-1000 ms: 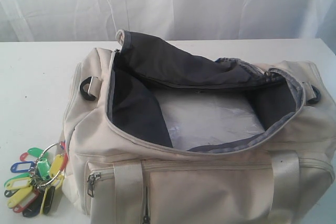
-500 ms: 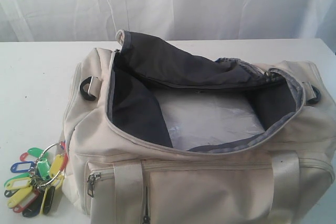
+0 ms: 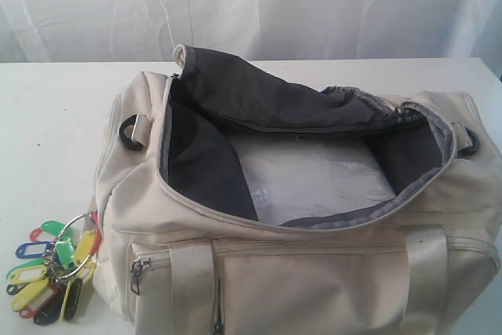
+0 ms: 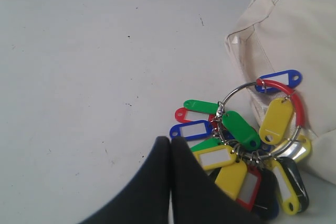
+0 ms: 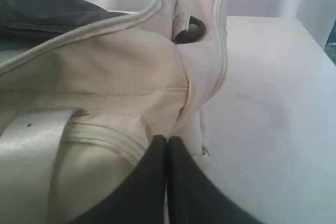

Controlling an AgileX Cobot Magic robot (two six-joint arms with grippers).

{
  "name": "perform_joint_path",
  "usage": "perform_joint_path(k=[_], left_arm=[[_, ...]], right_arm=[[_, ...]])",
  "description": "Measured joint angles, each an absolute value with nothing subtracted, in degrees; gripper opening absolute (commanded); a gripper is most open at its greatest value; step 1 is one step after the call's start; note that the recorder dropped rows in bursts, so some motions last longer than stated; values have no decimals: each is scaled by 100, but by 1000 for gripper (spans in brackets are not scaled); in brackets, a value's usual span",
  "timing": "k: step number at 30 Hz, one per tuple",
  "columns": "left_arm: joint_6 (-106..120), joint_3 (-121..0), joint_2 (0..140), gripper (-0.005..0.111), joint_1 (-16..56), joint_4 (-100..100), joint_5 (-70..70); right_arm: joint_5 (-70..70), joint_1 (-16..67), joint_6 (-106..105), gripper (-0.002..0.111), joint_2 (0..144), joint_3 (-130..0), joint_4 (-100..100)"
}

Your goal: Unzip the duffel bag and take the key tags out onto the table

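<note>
Exterior view gives the layout. The bag [image 3: 314,284] sits across the middle of the table [image 3: 47,131] with its main zip open and its dark lining [image 3: 235,92] folded back. Inside only a pale crinkled sheet [image 3: 314,174] shows on the floor of the bag. The tags [image 3: 55,268] are outside it, lying on the table just beside the bag's left end near the front corner. Neither arm appears in this view.

The wrist views place the grippers. The left gripper [image 4: 169,142] has its jaws pressed together with nothing between them. It hangs over bare table with the tags close in front of the tips and a little to one side. I cannot tell whether a finger brushes the nearest yellow tag. The big ring [image 4: 233,88] leans against the bag's end wall, and the tags fan out from it toward the gripper. So the long axis of the bunch runs along the bag's end, ring at the far side and tags at the near side.

The right gripper [image 5: 167,141] is also closed and empty. It sits at the bag's opposite end, well above the table in front of the bag and clear of the fabric. The whole bag lies between it and the tags.

By my reading both parts of the job are done: the zip is open and the tags are on the table. Any further nudge to the bunch would fall to the left arm, the nearer one, and it would have to spread its jaws and come in across the ring, away from the fabric.
</note>
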State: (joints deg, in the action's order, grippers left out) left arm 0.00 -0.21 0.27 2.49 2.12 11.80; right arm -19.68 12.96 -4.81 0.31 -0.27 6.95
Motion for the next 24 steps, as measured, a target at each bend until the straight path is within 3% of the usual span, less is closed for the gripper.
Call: perform_joint_path(k=[24], left_arm=[[0,-21,27,0,249,212,1180]], right_arm=[[-1855,1296,-568,0,31,-27,601]])
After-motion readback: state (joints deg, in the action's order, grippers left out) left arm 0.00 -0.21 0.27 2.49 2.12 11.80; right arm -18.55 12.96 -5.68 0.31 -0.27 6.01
